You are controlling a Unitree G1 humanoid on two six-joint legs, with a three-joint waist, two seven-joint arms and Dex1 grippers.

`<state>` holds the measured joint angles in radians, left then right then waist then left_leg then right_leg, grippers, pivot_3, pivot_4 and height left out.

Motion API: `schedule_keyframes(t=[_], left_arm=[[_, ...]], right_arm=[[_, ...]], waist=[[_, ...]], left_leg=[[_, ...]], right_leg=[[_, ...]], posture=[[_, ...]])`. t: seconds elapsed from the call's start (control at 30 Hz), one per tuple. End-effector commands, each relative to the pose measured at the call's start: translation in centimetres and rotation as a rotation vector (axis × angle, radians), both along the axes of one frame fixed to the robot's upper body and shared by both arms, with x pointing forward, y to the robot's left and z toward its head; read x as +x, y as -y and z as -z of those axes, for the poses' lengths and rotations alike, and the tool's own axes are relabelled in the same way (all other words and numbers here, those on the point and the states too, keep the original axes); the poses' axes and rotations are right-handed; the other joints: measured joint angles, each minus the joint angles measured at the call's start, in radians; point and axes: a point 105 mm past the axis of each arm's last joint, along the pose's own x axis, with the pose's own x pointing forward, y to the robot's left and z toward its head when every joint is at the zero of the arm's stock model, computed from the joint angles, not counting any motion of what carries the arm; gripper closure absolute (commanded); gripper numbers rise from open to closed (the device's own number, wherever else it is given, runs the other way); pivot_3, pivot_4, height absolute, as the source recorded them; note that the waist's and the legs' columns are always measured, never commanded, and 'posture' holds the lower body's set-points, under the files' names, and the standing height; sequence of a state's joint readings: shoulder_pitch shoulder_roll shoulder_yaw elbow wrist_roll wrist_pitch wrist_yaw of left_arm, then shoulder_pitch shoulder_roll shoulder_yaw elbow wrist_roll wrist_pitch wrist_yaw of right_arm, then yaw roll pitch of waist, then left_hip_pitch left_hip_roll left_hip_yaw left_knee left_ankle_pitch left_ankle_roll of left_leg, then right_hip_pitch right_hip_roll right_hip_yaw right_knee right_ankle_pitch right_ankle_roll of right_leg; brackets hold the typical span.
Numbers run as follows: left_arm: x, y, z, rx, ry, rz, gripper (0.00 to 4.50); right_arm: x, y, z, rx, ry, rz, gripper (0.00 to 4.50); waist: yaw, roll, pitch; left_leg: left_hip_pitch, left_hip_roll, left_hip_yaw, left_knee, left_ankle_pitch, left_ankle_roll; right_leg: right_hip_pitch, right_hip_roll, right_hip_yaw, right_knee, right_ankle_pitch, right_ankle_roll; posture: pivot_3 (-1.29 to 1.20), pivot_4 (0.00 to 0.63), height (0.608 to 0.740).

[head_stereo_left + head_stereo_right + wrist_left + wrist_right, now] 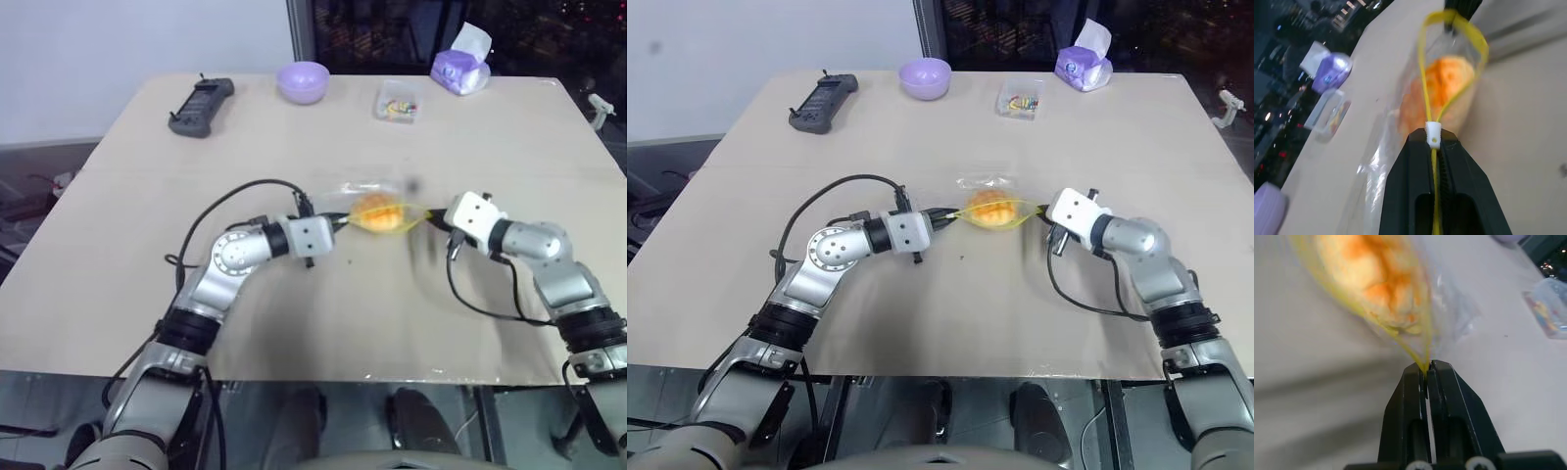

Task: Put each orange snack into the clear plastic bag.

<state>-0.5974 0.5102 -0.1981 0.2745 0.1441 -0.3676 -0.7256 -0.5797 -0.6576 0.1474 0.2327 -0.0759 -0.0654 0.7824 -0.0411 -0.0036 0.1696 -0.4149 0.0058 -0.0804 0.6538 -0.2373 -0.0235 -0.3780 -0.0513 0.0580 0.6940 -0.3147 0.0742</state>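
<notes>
**Bag held at both ends of its yellow strip, bun inside**

Nearest the robot, the left gripper [1433, 147] is pinching the yellow zip strip of the crinkly clear plastic bag [1376, 161] just behind its small white slider, fingers pressed together on the strip. The right gripper [1426, 369] is nipping the opposite end of the same strip, its black fingers closed onto a thin fold of film and yellow edge. Between the two, the round domed orange-yellow snack bun [380, 211] is sitting inside the bag, near the middle of the beige tabletop [294, 323], with the strip looping open around it.

Handling judgement: the bun looks light and soft, likely to dent under a squeeze, so carrying it by the bag is kinder. The film is thin, slippery and limp; the stiffer yellow strip is the sound place to take hold, and both grips are sitting there. A pull too far apart could slide the film free.

Further back, a clear rigid box of colourful bits [397, 100], a lilac bowl [303, 81], a black handheld controller [201, 106] and a purple tissue pack [460, 69] are standing well apart from the work
</notes>
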Motion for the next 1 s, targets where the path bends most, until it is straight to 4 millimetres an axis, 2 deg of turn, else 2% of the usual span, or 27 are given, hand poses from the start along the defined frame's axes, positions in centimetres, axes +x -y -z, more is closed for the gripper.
schedule_keyframes(t=[0.03, 0.13, 0.23, 0.43, 0.5, 0.63, 0.67, 0.7, 0.77, 0.83, 0.9, 1.0], left_arm=[[1.0, -1.2, -5.6, -0.144, 0.109, -0.042, 4.5], [1.3, -0.9, -7.7, -0.176, 0.171, -0.041, 4.5], [1.4, -0.6, -7.9, -0.177, 0.193, -0.039, 4.5], [0.7, -0.1, -4.3, -0.151, 0.077, -0.013, 4.5], [0.5, -0.3, -3.5, -0.149, 0.055, -0.023, 4.5], [0.6, -0.8, -3.3, -0.159, 0.045, -0.05, 4.5], [0.5, -1.0, -3.3, -0.16, 0.043, -0.054, 4.5], [0.5, -1.1, -3.2, -0.163, 0.04, -0.059, 4.5], [0.4, -1.2, -3.1, -0.167, 0.032, -0.066, 4.5], [0.3, -1.3, -3.0, -0.171, 0.027, -0.071, 4.5], [0.0, -1.2, -3.0, -0.173, 0.022, -0.072, 4.5], [-0.2, -1.2, -2.8, -0.173, 0.016, -0.073, 4.5]], right_arm=[[0.2, 1.0, -7.2, 0.054, 0.181, 0.014, 4.38], [0.4, 1.1, -10.0, 0.061, 0.261, 0.025, 4.38], [0.6, 0.8, -11.2, 0.073, 0.293, 0.029, 4.38], [-0.2, 0.3, -8.9, 0.053, 0.194, 0.003, 4.38], [-0.9, -0.6, -7.9, 0.067, 0.131, -0.031, 4.38], [-3.2, -3.4, -5.9, 0.122, -0.019, -0.144, 4.38], [-3.4, -3.9, -5.6, 0.134, -0.028, -0.153, 3.87], [-3.7, -4.6, -4.9, 0.129, -0.054, -0.171, 3.83], [-4.2, -5.6, -3.1, 0.077, -0.099, -0.192, 3.06], [-3.5, -5.8, -1.8, 0.018, -0.072, -0.148, 2.18], [-3.2, -6.4, 0.1, -0.037, -0.095, -0.143, 1.53], [-2.5, -6.8, 1.8, -0.081, -0.099, -0.122, 1.53]], waist=[[0.0, 0.0, 0.0], [-0.001, 0.0, 0.0], [-0.001, 0.0, 0.0], [-0.001, 0.0, 0.0], [0.0, 0.0, 0.0], [-0.001, 0.0, 0.0], [-0.001, 0.0, 0.0], [-0.001, 0.0, 0.0], [-0.001, 0.0, 0.0], [-0.001, 0.0, 0.0], [-0.001, 0.0, 0.0], [-0.001, 0.0, 0.0]], left_leg=[[0.0, 0.0, 0.0, 0.0, 0.0, 0.0], [0.0, 0.0, 0.0, 0.0, 0.0, 0.0], [0.0, 0.0, 0.0, 0.0, 0.0, 0.0], [-0.001, 0.0, 0.0, 0.0, 0.0, 0.0], [-0.001, 0.0, 0.0, 0.0, 0.0, 0.0], [-0.001, 0.0, 0.0, 0.0, 0.0, 0.0], [-0.001, 0.0, 0.0, 0.0, 0.0, 0.0], [-0.001, 0.0, 0.0, 0.0, 0.0, 0.0], [0.0, 0.0, 0.0, 0.0, 0.0, 0.0], [0.0, 0.0, 0.0, 0.0, 0.0, 0.0], [0.0, 0.0, 0.0, 0.0, 0.0, 0.0], [0.0, 0.0, 0.0, 0.0, 0.0, 0.0]], right_leg=[[0.0, 0.0, 0.0, 0.0, 0.0, 0.0], [0.0, 0.0, 0.0, -0.001, 0.0, 0.0], [0.0, 0.0, 0.0, -0.001, 0.0, 0.0], [0.0, 0.0, 0.0, -0.001, 0.0, 0.0], [0.0, 0.0, 0.0, -0.001, 0.0, 0.0], [0.0, 0.0, 0.0, 0.0, 0.0, 0.0], [0.0, 0.0, 0.0, 0.0, 0.0, 0.0], [0.0, 0.0, 0.0, 0.0, 0.0, 0.0], [0.0, 0.0, 0.0, 0.0, 0.0, 0.0], [0.0, 0.0, 0.0, 0.0, 0.0, 0.0], [0.0, 0.0, 0.0, 0.0, 0.0, 0.0], [0.0, 0.0, -0.001, 0.0, 0.0, 0.0]], posture=[[0.0, 0.15, 0.74], [0.0, 0.15, 0.74], [0.0, 0.15, 0.74], [0.0, 0.15, 0.74], [0.0, 0.15, 0.74], [0.0, 0.15, 0.74], [0.0, 0.15, 0.74], [0.0, 0.15, 0.74], [0.0, 0.15, 0.74], [0.0, 0.15, 0.74], [0.0, 0.15, 0.74], [0.0, 0.15, 0.74]])
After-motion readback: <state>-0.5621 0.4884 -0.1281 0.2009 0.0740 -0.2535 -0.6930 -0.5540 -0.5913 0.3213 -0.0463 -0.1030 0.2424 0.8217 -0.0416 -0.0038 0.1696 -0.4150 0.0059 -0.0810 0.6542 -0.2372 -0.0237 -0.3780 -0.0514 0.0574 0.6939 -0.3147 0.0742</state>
